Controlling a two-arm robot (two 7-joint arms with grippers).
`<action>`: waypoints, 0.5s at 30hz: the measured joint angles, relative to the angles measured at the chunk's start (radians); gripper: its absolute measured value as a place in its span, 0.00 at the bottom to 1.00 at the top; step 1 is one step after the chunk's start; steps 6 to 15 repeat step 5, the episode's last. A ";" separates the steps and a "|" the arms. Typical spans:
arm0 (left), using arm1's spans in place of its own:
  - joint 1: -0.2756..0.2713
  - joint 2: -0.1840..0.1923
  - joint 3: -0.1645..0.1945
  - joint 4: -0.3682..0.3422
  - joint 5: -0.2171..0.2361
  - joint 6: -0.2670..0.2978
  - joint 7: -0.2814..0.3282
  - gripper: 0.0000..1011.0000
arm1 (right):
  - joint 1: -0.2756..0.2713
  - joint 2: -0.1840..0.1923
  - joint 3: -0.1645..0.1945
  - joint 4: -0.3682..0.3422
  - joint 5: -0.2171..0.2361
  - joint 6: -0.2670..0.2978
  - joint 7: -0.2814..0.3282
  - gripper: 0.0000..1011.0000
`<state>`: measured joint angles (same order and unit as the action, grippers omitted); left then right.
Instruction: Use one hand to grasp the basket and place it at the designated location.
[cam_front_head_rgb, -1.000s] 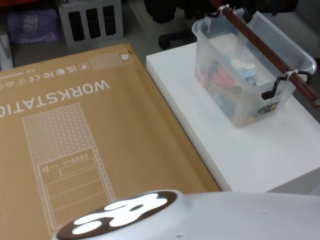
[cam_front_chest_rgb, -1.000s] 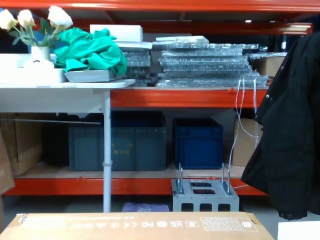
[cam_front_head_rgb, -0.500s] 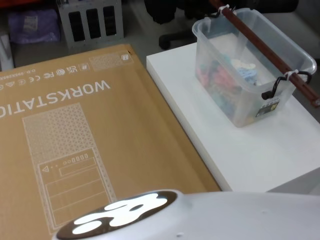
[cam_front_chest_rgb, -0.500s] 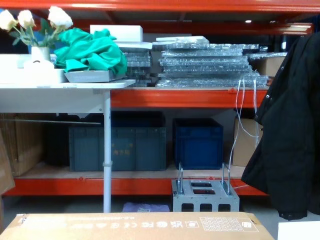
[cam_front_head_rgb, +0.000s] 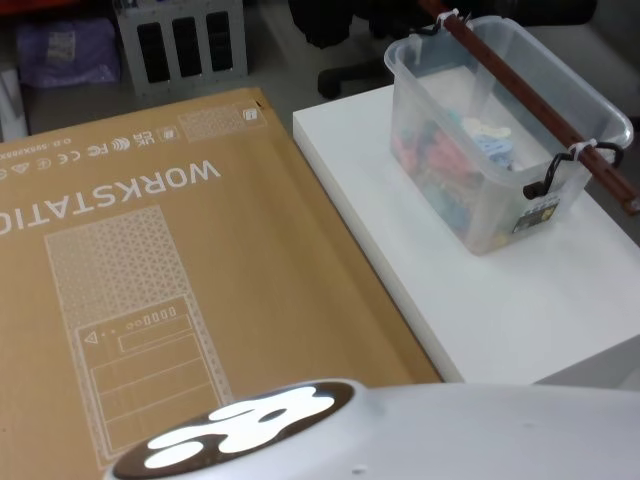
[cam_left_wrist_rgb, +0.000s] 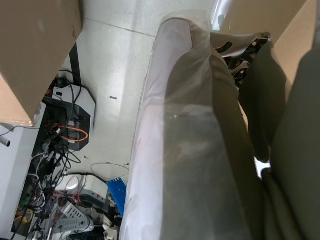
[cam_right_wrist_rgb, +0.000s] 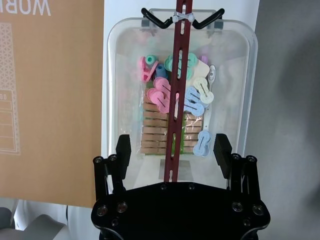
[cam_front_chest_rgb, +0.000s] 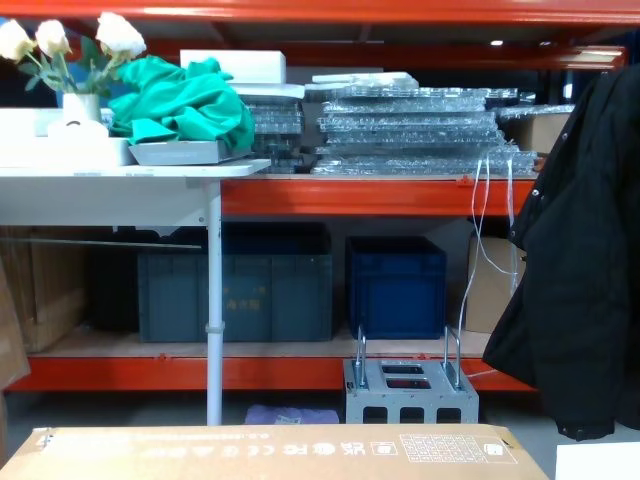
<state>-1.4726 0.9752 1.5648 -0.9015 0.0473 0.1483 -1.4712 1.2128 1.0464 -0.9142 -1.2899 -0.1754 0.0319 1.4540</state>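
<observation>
The cardboard box (cam_front_head_rgb: 150, 280) reads "WORKSTATIO", cut off at the edge, with CE and FC marks.

Basket on the counter, right of a flat carton

The basket (cam_front_head_rgb: 505, 130) stands on the far part of the counter (cam_front_head_rgb: 480, 300), to the robot's right, with a rod (cam_front_head_rgb: 540, 100) lying lengthwise across its rim and clothes pegs (cam_right_wrist_rgb: 172, 117) heaped inside. A flat cardboard carton (cam_front_head_rgb: 160, 280) lies just left of the counter, edge against edge. The right gripper (cam_right_wrist_rgb: 172, 150) hangs above the basket's near end, jaws spread to either side of the rod. Beyond the carton, a metal block (cam_front_chest_rgb: 408, 392) sits on the floor before the shelving (cam_front_chest_rgb: 330, 195).
</observation>
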 joint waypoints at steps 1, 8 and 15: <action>0.000 0.000 0.000 0.000 0.000 0.000 0.000 0.00 | 0.000 0.000 0.000 0.000 0.000 0.000 0.000 0.99; 0.000 0.000 0.000 0.000 0.000 0.000 0.000 0.00 | 0.000 0.000 -0.001 0.000 -0.001 -0.001 0.000 0.99; 0.000 0.000 0.000 0.000 0.000 0.000 0.000 0.00 | 0.000 0.000 -0.001 0.000 -0.001 -0.001 0.000 0.99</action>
